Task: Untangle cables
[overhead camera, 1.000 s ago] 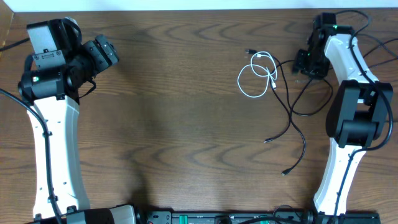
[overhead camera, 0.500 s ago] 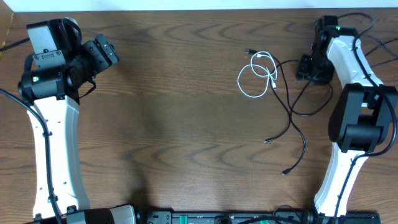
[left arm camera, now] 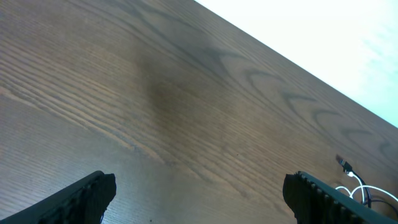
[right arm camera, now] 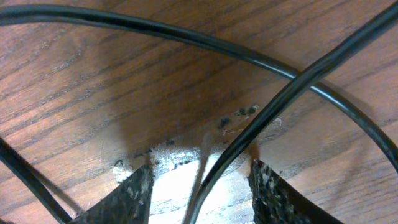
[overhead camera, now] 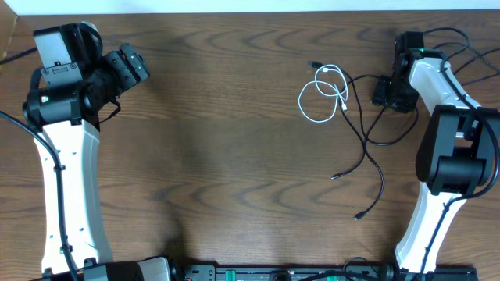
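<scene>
Since one second before, only the right gripper [overhead camera: 388, 92] had shifted slightly along the table's right side; nothing else had moved. Its black textured fingers [right arm camera: 140, 193] stood apart, low over the dark brown grained wooden table [overhead camera: 234, 156], with one thin glossy black cable [right arm camera: 281, 96] running between them. The good way, I judge, was to close gently on this single strand and draw it slowly away from the thin white looped cable [overhead camera: 301, 101] lying near, on the left. The left gripper [left arm camera: 205, 198], also apart, hung far away.
</scene>
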You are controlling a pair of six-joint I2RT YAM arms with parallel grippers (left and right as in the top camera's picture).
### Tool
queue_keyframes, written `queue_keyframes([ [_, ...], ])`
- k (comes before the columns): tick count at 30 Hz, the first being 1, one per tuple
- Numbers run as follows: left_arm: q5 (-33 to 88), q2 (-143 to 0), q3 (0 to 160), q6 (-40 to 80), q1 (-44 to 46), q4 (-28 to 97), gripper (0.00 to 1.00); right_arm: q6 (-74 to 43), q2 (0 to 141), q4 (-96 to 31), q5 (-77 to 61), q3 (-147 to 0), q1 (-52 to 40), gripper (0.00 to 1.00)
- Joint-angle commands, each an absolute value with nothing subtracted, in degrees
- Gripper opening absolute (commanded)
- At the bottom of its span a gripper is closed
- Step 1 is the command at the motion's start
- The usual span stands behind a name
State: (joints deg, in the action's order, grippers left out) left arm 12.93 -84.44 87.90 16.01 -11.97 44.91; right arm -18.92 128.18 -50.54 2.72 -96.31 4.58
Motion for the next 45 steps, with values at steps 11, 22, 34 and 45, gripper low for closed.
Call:
queue_keyframes([
  [11,12.14,-84.99,87.96,15.05,-12.21,44.97,0.92,-18.55,129.84,-48.49,4.34,-91.46,4.84,0.01],
  [22,12.14,-84.99,87.96,15.05,-12.21,44.97,0.92,-9.69,121.36,-69.45,4.34,-113.54,8.95,0.01],
  [34,12.14,-84.99,87.96,15.05,-12.21,44.97,0.92,-6.66,114.24,-65.58,-2.55,-131.46,29.06,0.01],
  [45,12.14,-84.99,87.96,15.05,-12.21,44.97,0.92,-3.99,125.49,-54.02,-1.10,-131.46,36.73,0.01],
])
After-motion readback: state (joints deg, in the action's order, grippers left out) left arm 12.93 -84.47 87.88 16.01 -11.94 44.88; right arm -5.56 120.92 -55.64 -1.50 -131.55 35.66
